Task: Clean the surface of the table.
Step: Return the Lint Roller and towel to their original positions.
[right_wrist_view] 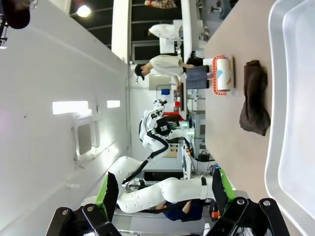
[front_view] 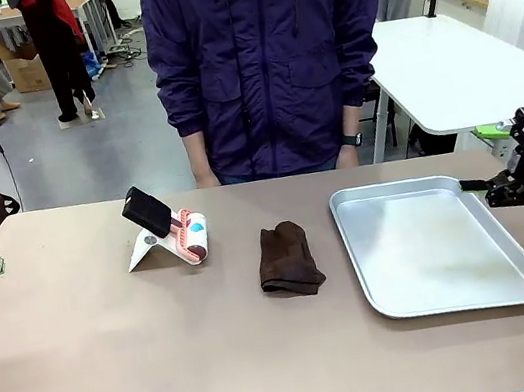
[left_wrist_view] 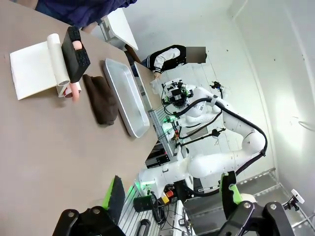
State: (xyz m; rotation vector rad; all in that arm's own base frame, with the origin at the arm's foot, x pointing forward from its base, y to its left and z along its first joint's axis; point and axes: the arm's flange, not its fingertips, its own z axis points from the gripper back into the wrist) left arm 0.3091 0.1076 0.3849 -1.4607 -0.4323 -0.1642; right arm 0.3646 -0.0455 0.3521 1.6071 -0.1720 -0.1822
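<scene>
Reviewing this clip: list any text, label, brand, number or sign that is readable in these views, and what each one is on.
No text reads clearly in any view.
White lettering on the black right gripper body: too small and blurred to read.
Red and blue print on the white lint roller with a black handle: a pattern, no legible words.
Dark brown folded cloth, silver rectangular metal tray, brownish-taupe table: no markings seen.

Wide bare stretches of the brownish-taupe table lie open along its near side. Mid-table stand a white lint roller with black handle, a crumpled dark brown cloth and a rectangular silver metal tray, with passable gaps between them.
</scene>
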